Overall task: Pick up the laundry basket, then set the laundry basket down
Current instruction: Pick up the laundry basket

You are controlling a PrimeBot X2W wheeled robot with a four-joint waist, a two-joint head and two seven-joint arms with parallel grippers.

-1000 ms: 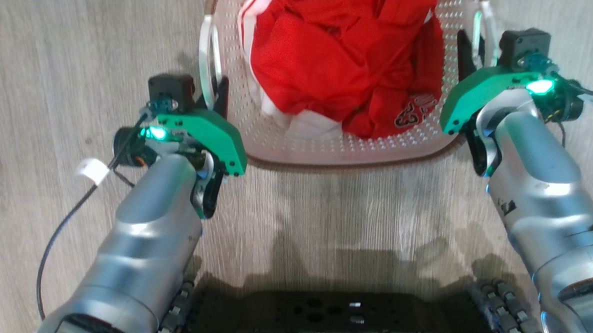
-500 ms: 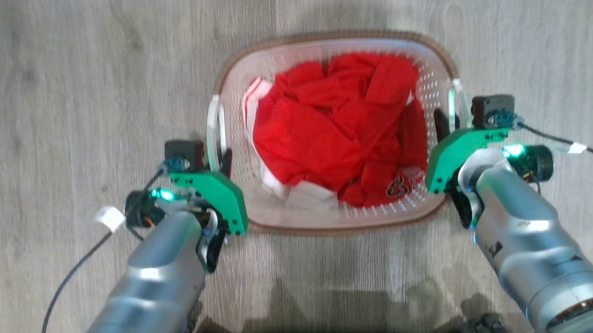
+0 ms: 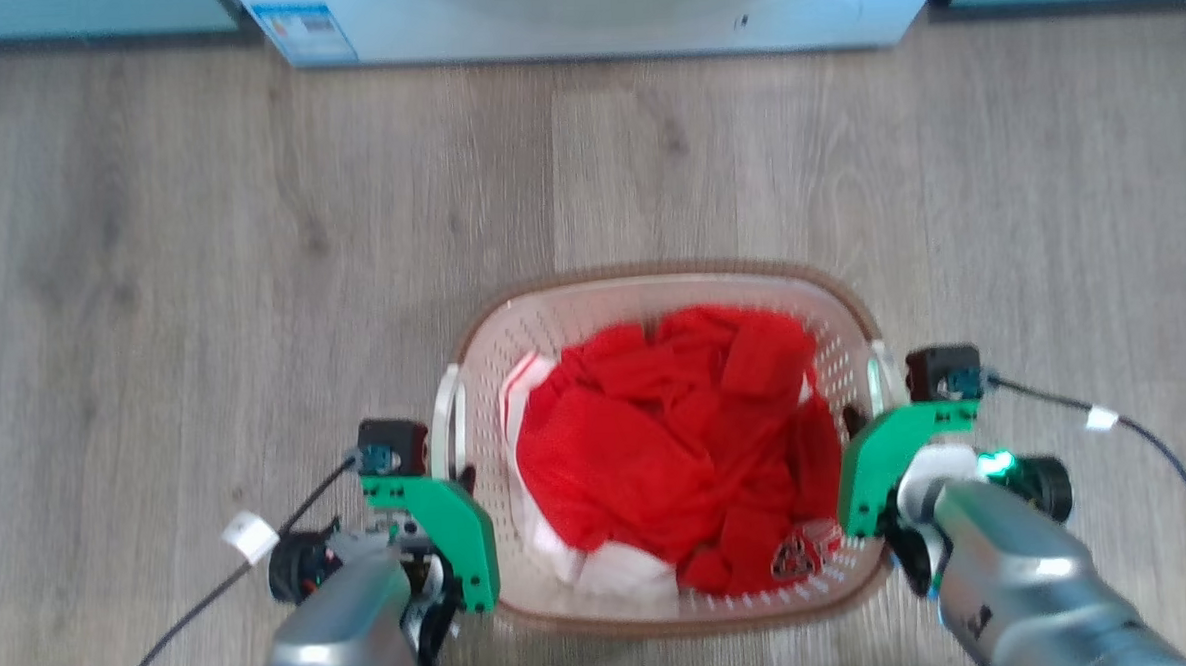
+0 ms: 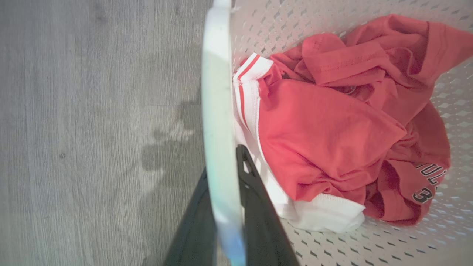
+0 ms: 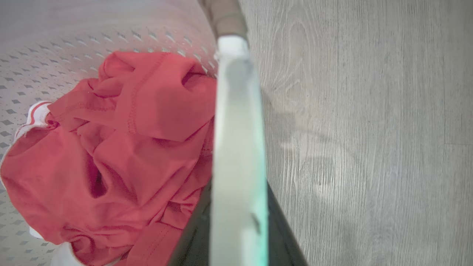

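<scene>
While the left pincer [image 3: 456, 471] grips the left handle [image 3: 445, 420] and the right pincer [image 3: 860, 419] the right handle [image 3: 877, 376], the laundry basket [image 3: 650, 270] hangs between them, seemingly clear of the wooden floor [image 3: 201, 290], so setting down calls for a level, matched lowering.

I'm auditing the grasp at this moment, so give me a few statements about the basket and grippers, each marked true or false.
1. The left gripper is shut on the laundry basket's left handle. True.
2. The right gripper hangs open, away from the right handle. False: its fingers clamp that handle.
3. The clothes in the basket are blue. False: they are red with some white.
4. Bare wooden floor lies between the basket and the white appliance. True.
</scene>
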